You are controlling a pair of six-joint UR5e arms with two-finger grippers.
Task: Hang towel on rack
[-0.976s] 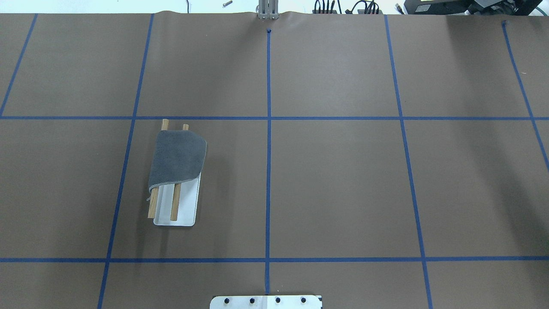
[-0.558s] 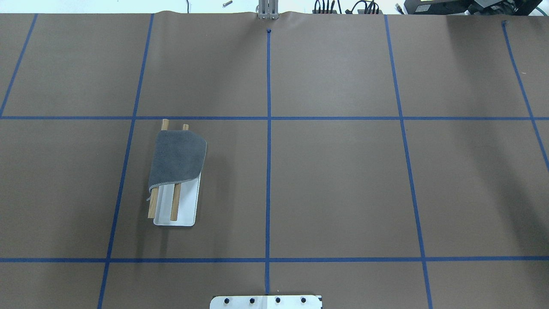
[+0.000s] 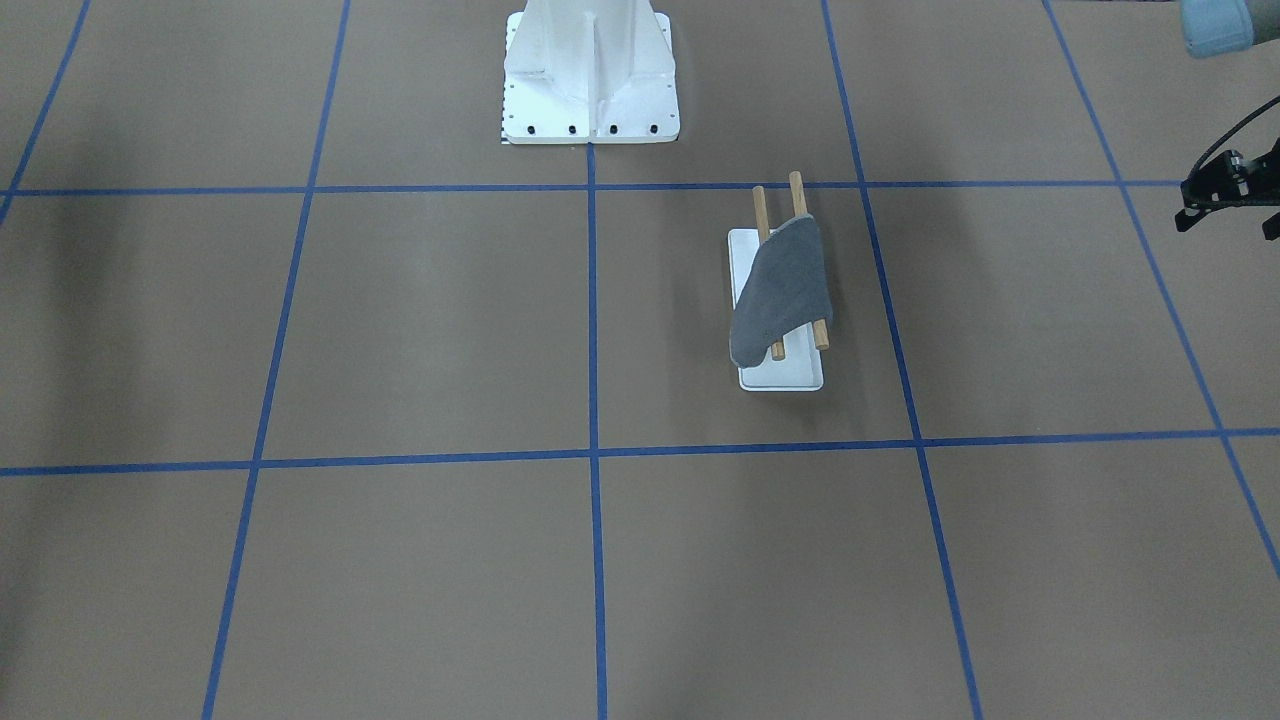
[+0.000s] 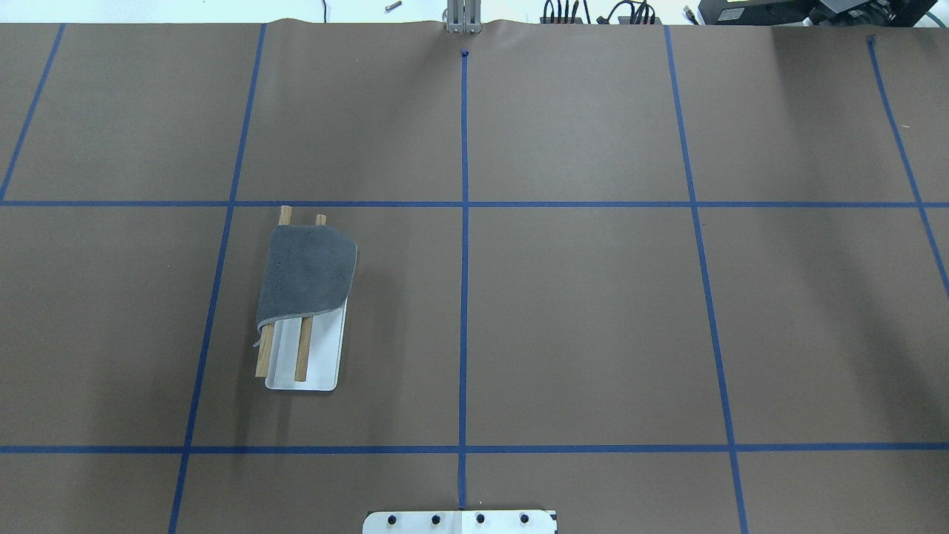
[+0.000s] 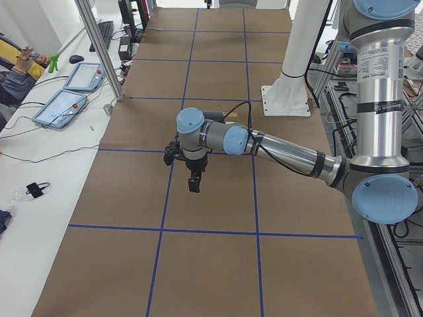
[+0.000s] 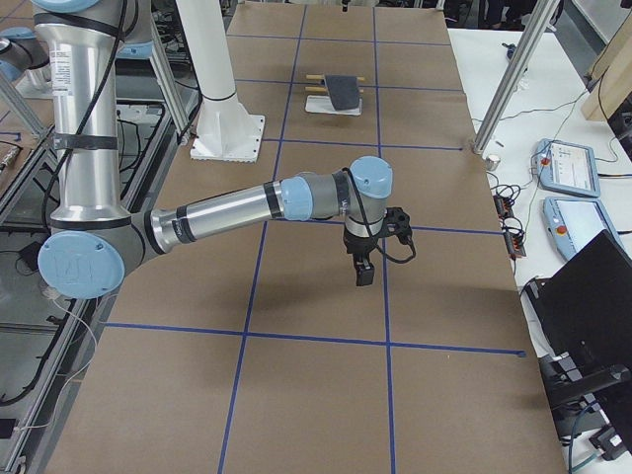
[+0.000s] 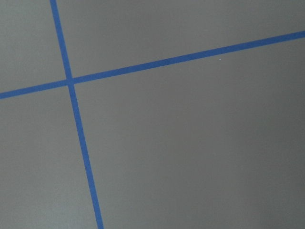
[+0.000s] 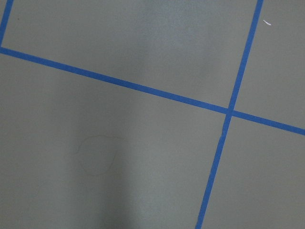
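Note:
The dark grey towel (image 4: 308, 276) lies draped over the far part of the rack's two wooden dowels (image 4: 302, 359), and one corner hangs down on the side toward the table's middle. The rack's white base (image 4: 325, 365) stands left of centre. Towel (image 3: 785, 285) and rack base (image 3: 782, 378) also show in the front-facing view, and the towel (image 6: 344, 91) shows far off in the right side view. My left gripper (image 5: 193, 182) hangs over bare table, well away from the rack. My right gripper (image 6: 363, 269) hangs over bare table on the other side. The left one is open; I cannot tell whether the right one is open or shut.
The large white bolted pedestal (image 3: 590, 80) stands at the robot's edge of the table. Blue tape lines (image 4: 464, 222) divide the brown table cover. A black part of my left wrist (image 3: 1228, 190) shows at the front-facing view's right edge. Tablets (image 5: 63, 105) lie on the side bench.

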